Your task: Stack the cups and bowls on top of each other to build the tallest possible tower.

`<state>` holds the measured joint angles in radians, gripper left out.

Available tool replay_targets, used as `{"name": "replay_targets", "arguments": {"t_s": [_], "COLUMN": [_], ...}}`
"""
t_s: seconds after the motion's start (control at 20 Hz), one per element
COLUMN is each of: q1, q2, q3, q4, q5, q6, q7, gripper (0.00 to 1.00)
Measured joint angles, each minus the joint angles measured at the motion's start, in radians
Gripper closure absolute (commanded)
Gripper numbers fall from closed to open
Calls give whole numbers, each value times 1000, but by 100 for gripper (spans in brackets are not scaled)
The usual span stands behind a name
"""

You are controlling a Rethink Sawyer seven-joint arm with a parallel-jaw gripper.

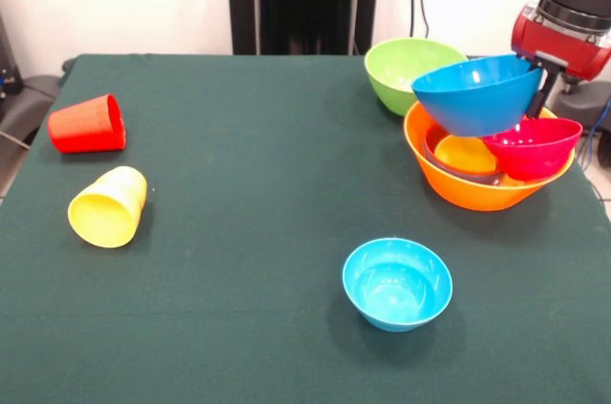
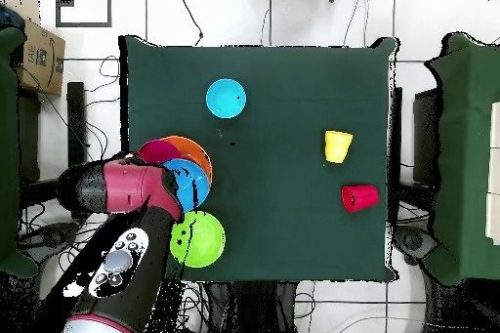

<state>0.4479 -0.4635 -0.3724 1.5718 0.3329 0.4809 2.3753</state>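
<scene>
The arm [image 1: 573,3] comes down at the right edge of the front view, its red wrist just above and behind the blue bowl [image 1: 477,94]. A thin dark finger [image 1: 546,89] runs down along the bowl's right rim. The bowl hangs tilted, its mouth turned up and away from the arm, raised over the orange bowl [image 1: 468,189], so the gripper [image 1: 542,74] appears clamped on the rim; the second finger is hidden behind the bowl wall.

From overhead, the arm reaches in from the lower left and covers the left side of the blue bowl.

The orange bowl stands on the tabletop [image 1: 248,194] at the right side and holds a crimson bowl [image 1: 533,146] leaning against its right wall, plus a small dark-rimmed bowl with a yellow-orange inside [image 1: 466,154]. The green bowl [image 1: 406,70] stands just behind, touching or nearly touching the orange one.

A light-blue bowl [image 1: 397,283] sits upright alone near the front edge. Well apart, at the left, the red cup [image 1: 88,124] and the yellow cup [image 1: 108,206] lie on their sides.
</scene>
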Motion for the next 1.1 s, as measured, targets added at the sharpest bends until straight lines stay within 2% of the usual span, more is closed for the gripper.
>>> {"name": "replay_targets", "arguments": {"t_s": [0.4,0.45,1.1], "q1": [13,22,55], "q2": [0,0,1], "q3": [-13,-21,-53], "q4": [0,0,-2], "q5": [13,18,33], "q6": [0,0,0], "q7": [0,0,0], "gripper": [100,0,0]}}
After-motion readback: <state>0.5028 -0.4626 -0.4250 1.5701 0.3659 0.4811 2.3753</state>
